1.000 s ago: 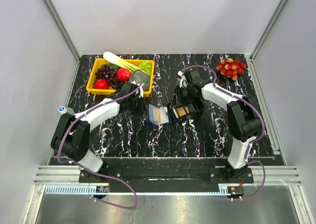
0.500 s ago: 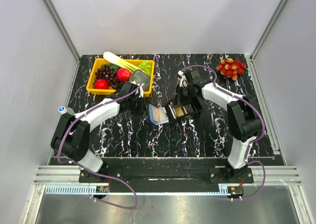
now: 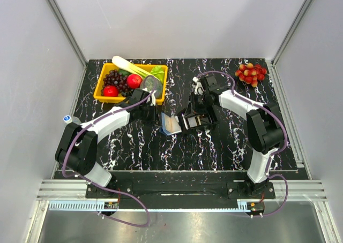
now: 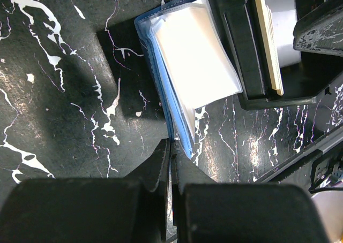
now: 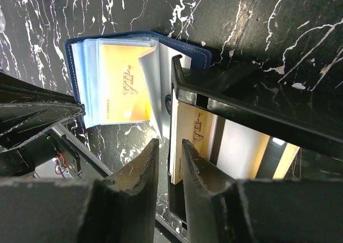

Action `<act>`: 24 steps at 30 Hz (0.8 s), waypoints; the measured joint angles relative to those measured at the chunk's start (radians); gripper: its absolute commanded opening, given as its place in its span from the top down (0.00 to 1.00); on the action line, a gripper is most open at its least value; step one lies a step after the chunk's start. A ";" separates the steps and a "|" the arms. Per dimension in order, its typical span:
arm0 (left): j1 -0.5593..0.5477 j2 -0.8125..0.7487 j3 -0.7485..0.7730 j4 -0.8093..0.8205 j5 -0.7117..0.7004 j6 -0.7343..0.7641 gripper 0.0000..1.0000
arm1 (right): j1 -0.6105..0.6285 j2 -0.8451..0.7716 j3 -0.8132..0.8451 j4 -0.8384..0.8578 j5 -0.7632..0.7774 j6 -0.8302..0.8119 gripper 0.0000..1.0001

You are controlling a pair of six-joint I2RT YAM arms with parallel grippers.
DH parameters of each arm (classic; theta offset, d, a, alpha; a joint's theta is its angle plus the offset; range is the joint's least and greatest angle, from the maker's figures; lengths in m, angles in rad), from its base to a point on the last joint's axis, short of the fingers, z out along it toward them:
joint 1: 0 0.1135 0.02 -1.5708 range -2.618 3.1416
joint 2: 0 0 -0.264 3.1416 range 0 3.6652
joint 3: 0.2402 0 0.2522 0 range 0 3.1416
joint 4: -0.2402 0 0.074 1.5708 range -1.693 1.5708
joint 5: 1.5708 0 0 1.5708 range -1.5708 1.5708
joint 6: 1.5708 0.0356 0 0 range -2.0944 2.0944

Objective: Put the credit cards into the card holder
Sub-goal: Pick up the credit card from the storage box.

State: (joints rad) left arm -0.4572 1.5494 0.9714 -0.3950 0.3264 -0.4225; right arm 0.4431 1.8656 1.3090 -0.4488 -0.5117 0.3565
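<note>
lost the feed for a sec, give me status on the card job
Left gripper shut at card holder edge. Right gripper slightly open over black tray. One orange card in holder, other cards in tray. Tray crowds holder.

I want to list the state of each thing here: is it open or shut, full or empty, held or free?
card holder, open, one orange card in a sleeve.
black tray, holds credit cards, its wall not gripped.
right claw, slightly open over the tray, it seems.
left claw, shut, holding the card holder's edge.
yellow basket, full of fruit.
</note>
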 measured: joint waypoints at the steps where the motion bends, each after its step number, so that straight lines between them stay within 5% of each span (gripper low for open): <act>1: 0.000 0.000 0.000 0.000 0.000 0.000 1.00 | 0.000 0.000 0.000 0.000 -0.005 0.001 0.71; 11: 0.000 0.000 0.000 0.000 0.000 0.000 1.00 | 0.002 -0.029 -0.018 0.006 0.125 0.034 0.51; 15: 0.000 0.000 0.000 0.000 0.000 0.000 1.00 | 0.001 -0.043 -0.019 -0.013 0.221 0.051 0.52; 24: 0.000 0.006 0.000 0.000 0.008 0.000 1.00 | 0.003 -0.010 -0.045 0.054 0.083 0.116 0.49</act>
State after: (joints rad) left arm -0.4568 1.5551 0.9714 -0.3946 0.3340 -0.4225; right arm 0.4461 1.8561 1.2640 -0.3946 -0.4290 0.4728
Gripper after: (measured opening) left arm 0.023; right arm 0.500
